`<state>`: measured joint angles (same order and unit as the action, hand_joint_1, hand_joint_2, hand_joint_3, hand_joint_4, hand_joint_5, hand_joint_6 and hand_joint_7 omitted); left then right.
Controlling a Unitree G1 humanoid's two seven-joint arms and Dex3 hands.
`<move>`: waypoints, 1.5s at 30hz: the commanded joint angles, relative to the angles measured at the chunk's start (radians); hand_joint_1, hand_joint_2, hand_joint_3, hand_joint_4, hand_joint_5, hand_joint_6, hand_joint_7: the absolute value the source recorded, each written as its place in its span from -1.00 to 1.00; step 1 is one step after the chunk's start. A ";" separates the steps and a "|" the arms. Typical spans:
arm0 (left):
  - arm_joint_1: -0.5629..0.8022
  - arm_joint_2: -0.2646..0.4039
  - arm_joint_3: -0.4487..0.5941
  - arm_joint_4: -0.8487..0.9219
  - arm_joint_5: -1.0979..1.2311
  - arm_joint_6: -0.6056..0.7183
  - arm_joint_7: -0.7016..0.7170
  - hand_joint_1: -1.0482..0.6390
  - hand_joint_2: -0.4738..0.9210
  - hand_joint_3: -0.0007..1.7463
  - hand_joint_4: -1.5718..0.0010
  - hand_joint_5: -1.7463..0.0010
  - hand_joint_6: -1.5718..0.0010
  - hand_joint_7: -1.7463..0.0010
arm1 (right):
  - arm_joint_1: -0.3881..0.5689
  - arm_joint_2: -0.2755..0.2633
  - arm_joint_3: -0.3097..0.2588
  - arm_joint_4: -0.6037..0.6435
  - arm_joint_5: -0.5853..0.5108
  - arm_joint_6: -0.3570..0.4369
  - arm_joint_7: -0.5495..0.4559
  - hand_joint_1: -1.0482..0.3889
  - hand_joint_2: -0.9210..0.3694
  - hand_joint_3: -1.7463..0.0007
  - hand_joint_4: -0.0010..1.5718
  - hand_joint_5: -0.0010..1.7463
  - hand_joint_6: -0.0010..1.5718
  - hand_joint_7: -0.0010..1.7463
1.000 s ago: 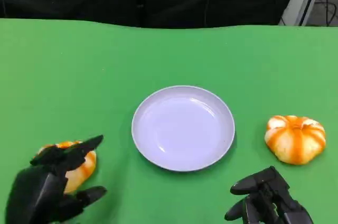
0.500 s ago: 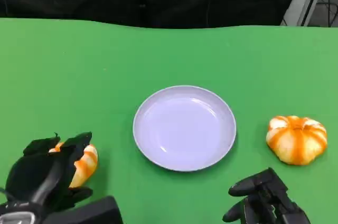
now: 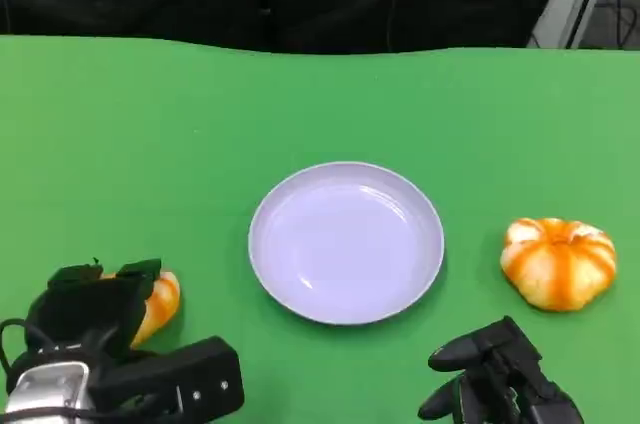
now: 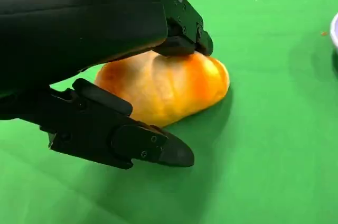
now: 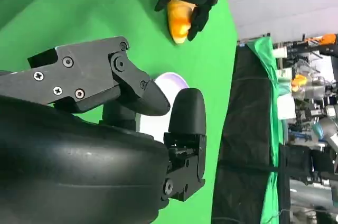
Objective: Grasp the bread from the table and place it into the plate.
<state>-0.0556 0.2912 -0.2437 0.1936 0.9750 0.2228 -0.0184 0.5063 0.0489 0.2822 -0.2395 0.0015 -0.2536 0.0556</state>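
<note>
Your left hand (image 3: 95, 309) has come down over the bread (image 3: 158, 302) at the near left of the tabletop (image 3: 150, 144): a second ago its fingers were higher and less open, and now they are spread wide over its top, with only the loaf's right end peeking out in the head view. From the left wrist you can see one of the fingers (image 4: 182, 36) pressing on the top of the bread (image 4: 169, 86) and another lying low alongside it, so you have the loaf between your closing fingers, but it sits on the green cloth, not yet lifted. That means the grasp is still being made and the carry is what comes next. The plate (image 3: 346, 241) stands in the middle, well apart from the loaf, bare and unmoved, so you will have to travel right to reach it. Further right a second orange-striped bun (image 3: 558, 262) lies untouched. Your right hand (image 3: 495, 379) rests at the near right with its fingers loosely apart, holding nothing, much as it was before.
</note>
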 commanded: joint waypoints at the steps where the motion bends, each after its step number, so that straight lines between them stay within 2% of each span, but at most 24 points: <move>1: -0.015 0.019 0.035 0.094 -0.119 -0.114 0.152 -0.13 1.00 -0.72 0.19 -0.65 -0.15 0.57 | 0.001 -0.009 -0.010 -0.016 0.004 0.007 -0.001 0.08 -1.00 -0.15 -0.73 1.00 -0.88 1.00; 2: -0.010 0.024 0.034 0.094 -0.134 -0.138 0.177 -0.12 0.96 -0.56 0.02 -0.86 -0.09 -0.02 | 0.000 -0.008 -0.010 -0.015 0.001 0.006 -0.004 0.09 -1.00 -0.14 -0.74 1.00 -0.89 1.00; 3: -0.007 0.029 0.033 0.095 -0.147 -0.155 0.196 -0.11 0.93 -0.47 -0.03 -0.93 -0.03 -0.30 | 0.000 -0.007 -0.009 -0.014 -0.002 0.006 -0.007 0.09 -1.00 -0.14 -0.74 1.00 -0.89 1.00; 4: 0.006 0.037 0.032 0.084 -0.162 -0.199 0.233 -0.11 0.91 -0.43 -0.06 -0.96 0.00 -0.44 | 0.000 -0.007 -0.010 -0.015 0.001 0.007 -0.006 0.09 -1.00 -0.14 -0.74 1.00 -0.89 1.00; 5: 0.013 0.044 0.030 0.078 -0.173 -0.228 0.258 -0.10 0.78 -0.18 -0.03 -0.98 0.14 -0.76 | -0.001 -0.007 -0.010 -0.016 0.004 0.008 -0.004 0.10 -1.00 -0.14 -0.75 1.00 -0.88 1.00; 7: 0.031 0.055 0.029 0.052 -0.187 -0.268 0.292 -0.10 0.69 -0.01 -0.01 -1.00 0.22 -0.94 | 0.000 -0.007 -0.010 -0.017 0.006 0.012 -0.004 0.10 -1.00 -0.14 -0.75 1.00 -0.88 1.00; 10: 0.056 0.067 0.032 0.012 -0.187 -0.315 0.341 -0.09 0.57 0.15 0.03 -1.00 0.27 -0.95 | -0.001 -0.008 -0.011 -0.017 0.009 0.010 -0.001 0.09 -1.00 -0.14 -0.75 1.00 -0.88 1.00; 15: 0.064 0.074 0.032 0.005 -0.183 -0.340 0.370 -0.06 0.52 0.19 0.03 -1.00 0.28 -1.00 | -0.001 -0.009 -0.011 -0.015 0.013 0.007 0.002 0.10 -1.00 -0.14 -0.76 1.00 -0.89 1.00; 16: 0.067 0.074 0.031 -0.004 -0.179 -0.380 0.418 -0.06 0.51 0.20 0.03 -1.00 0.28 -1.00 | -0.002 -0.008 -0.011 -0.015 0.011 0.009 0.000 0.10 -1.00 -0.14 -0.76 1.00 -0.89 1.00; 17: 0.070 0.075 0.031 -0.010 -0.176 -0.411 0.456 -0.02 0.43 0.28 0.02 -1.00 0.26 -1.00 | -0.002 -0.007 -0.011 -0.015 0.010 0.010 -0.001 0.10 -1.00 -0.13 -0.76 1.00 -0.89 1.00; 20: 0.037 0.058 0.011 0.024 -0.162 -0.495 0.563 0.02 0.34 0.43 -0.02 -1.00 0.24 -1.00 | -0.004 -0.008 -0.012 -0.016 0.011 0.020 0.000 0.09 -1.00 -0.13 -0.76 1.00 -0.89 1.00; 27: -0.049 0.032 -0.041 0.116 -0.128 -0.525 0.645 -0.01 0.30 0.44 -0.01 -1.00 0.25 -1.00 | -0.008 -0.008 -0.013 -0.014 0.012 0.023 -0.001 0.09 -1.00 -0.13 -0.75 1.00 -0.88 1.00; 31: -0.173 -0.039 -0.108 0.218 -0.098 -0.543 0.698 -0.04 0.32 0.51 -0.06 -1.00 0.24 -1.00 | -0.009 -0.013 -0.018 -0.006 0.017 0.010 0.008 0.09 -1.00 -0.14 -0.75 1.00 -0.88 1.00; 36: -0.248 -0.076 -0.149 0.289 -0.093 -0.553 0.738 -0.04 0.28 0.60 -0.10 -1.00 0.20 -1.00 | -0.010 -0.012 -0.018 0.003 0.020 0.003 0.011 0.09 -1.00 -0.14 -0.74 1.00 -0.88 1.00; 39: -0.255 -0.075 -0.157 0.301 -0.097 -0.555 0.749 -0.04 0.27 0.62 -0.10 -1.00 0.20 -1.00 | -0.010 -0.012 -0.018 0.003 0.020 0.003 0.011 0.09 -1.00 -0.14 -0.74 1.00 -0.88 1.00; 42: -0.358 -0.150 -0.213 0.381 -0.088 -0.560 0.735 -0.03 0.23 0.60 -0.13 -1.00 0.16 -1.00 | -0.004 -0.008 -0.014 -0.008 0.017 0.015 0.006 0.09 -1.00 -0.13 -0.74 1.00 -0.88 1.00; 45: -0.408 -0.170 -0.240 0.442 -0.092 -0.574 0.752 -0.03 0.21 0.57 -0.14 -1.00 0.14 -1.00 | -0.006 -0.008 -0.010 -0.005 0.011 0.010 0.004 0.09 -1.00 -0.13 -0.74 1.00 -0.88 1.00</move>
<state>-0.4035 0.1370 -0.4661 0.5971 0.8805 -0.3337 0.7172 0.4927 0.0451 0.2763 -0.2429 0.0143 -0.2363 0.0638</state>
